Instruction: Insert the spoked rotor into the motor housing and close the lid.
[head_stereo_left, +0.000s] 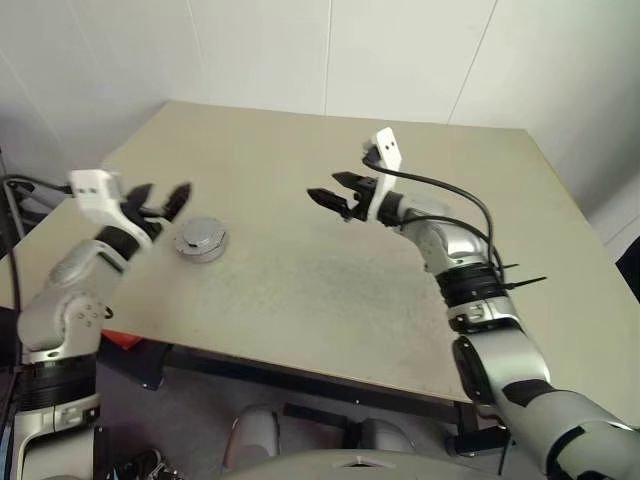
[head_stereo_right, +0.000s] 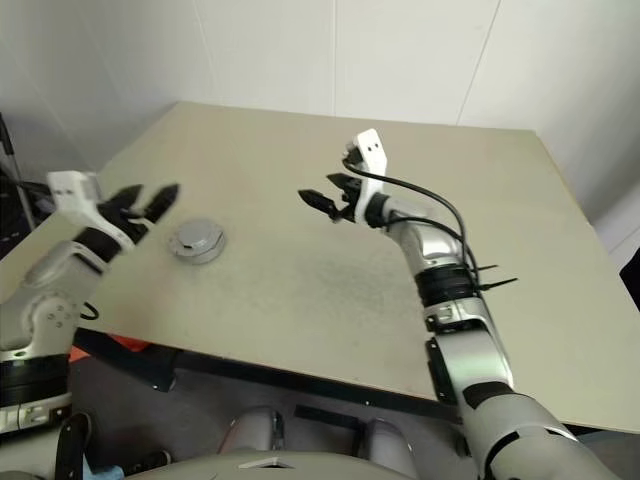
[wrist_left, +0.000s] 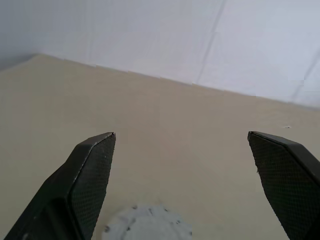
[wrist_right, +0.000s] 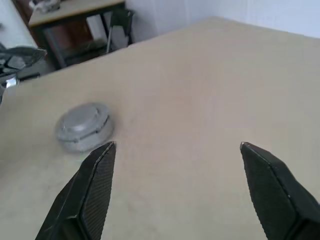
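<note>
The motor housing (head_stereo_left: 203, 253) is a small round grey puck on the left part of the beige table (head_stereo_left: 330, 280). Its grey lid (head_stereo_left: 200, 235) lies shut on top, so the spoked rotor is hidden. My left gripper (head_stereo_left: 165, 197) hovers open just left of the housing and a little above it, with nothing between its fingers; in the left wrist view the lid (wrist_left: 147, 222) lies below the open left gripper (wrist_left: 181, 135). My right gripper (head_stereo_left: 325, 187) is open and empty over the table's middle, pointing left toward the housing (wrist_right: 82, 127), well apart from it.
A white wall rises behind the table's far edge. A black cable (head_stereo_left: 455, 195) loops along my right forearm. Beyond the table's left edge stands a dark side table (wrist_right: 75, 12) with clutter. Bare tabletop stretches between the housing and my right gripper.
</note>
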